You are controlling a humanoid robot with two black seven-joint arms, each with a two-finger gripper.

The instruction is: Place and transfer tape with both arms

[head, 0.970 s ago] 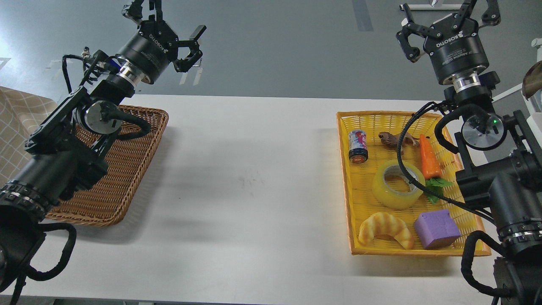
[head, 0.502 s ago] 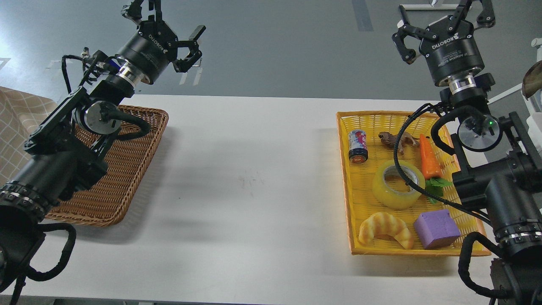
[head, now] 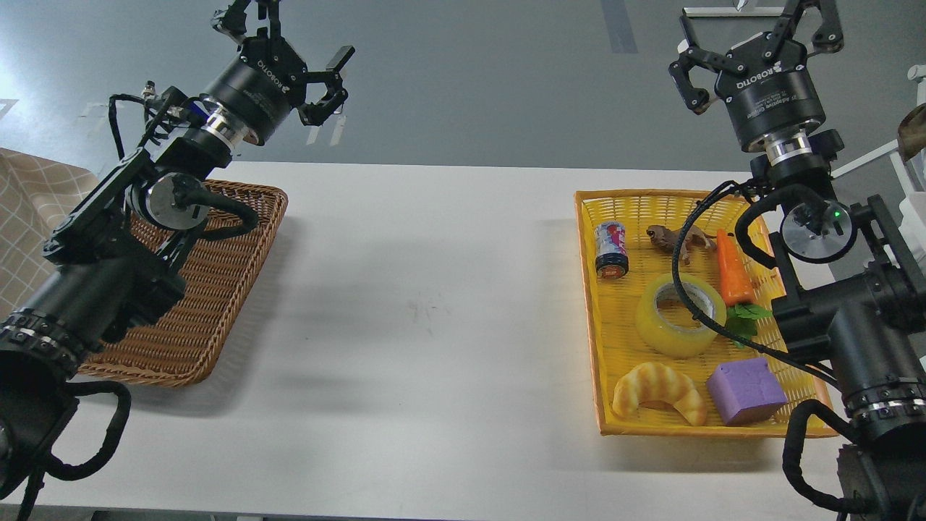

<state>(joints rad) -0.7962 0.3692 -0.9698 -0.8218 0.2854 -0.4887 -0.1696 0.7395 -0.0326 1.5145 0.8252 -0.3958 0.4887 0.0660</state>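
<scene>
The tape [head: 680,317], a translucent yellow roll with a grey-white core, lies in the middle of the yellow basket [head: 589,304] at the right of the white table. A black cable of my right arm crosses in front of it. My right gripper [head: 752,32] is open and empty, held high beyond the basket's far edge, well above the tape. My left gripper [head: 289,43] is open and empty, raised above the far corner of the brown wicker basket [head: 217,289] at the left.
In the yellow basket also lie a small can [head: 611,250], a brown toy animal [head: 676,237], a carrot [head: 733,269], a croissant [head: 658,391] and a purple block [head: 745,391]. The white table [head: 434,304] spans between the two baskets.
</scene>
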